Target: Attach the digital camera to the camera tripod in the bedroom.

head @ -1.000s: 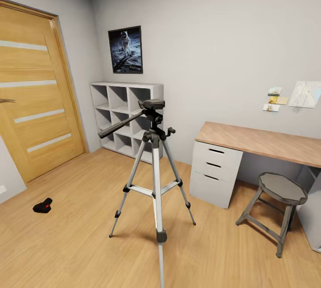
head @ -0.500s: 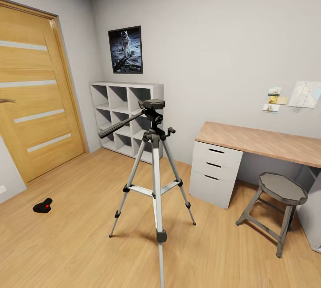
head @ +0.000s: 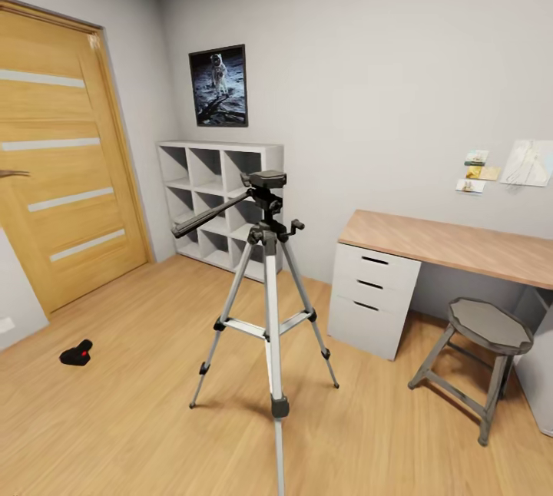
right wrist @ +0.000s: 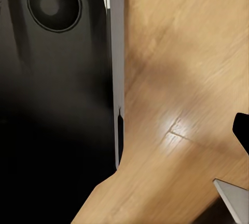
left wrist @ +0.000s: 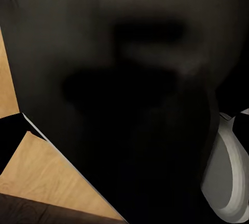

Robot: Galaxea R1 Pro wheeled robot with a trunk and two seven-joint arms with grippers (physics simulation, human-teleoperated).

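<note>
The camera tripod (head: 268, 266) stands in the middle of the bedroom on the light wood floor, its silver legs spread. Its black head (head: 266, 179) is bare on top, and the long pan handle (head: 207, 217) sticks out to the left. The digital camera (head: 76, 353), small and black with a red button, lies on the floor far to the left, near the door. In the left wrist view and the right wrist view I see dark parts of my own body close up over wood floor; the fingers are not clear.
A wooden door (head: 61, 150) fills the left wall. A white cube shelf (head: 219, 196) stands behind the tripod. At the right are a wood-topped desk (head: 453, 243) with white drawers (head: 374, 300) and a grey stool (head: 489, 327).
The whole head picture has shifted a few pixels to the right, so the camera has moved slightly. The tripod and the digital camera stay where they were.
</note>
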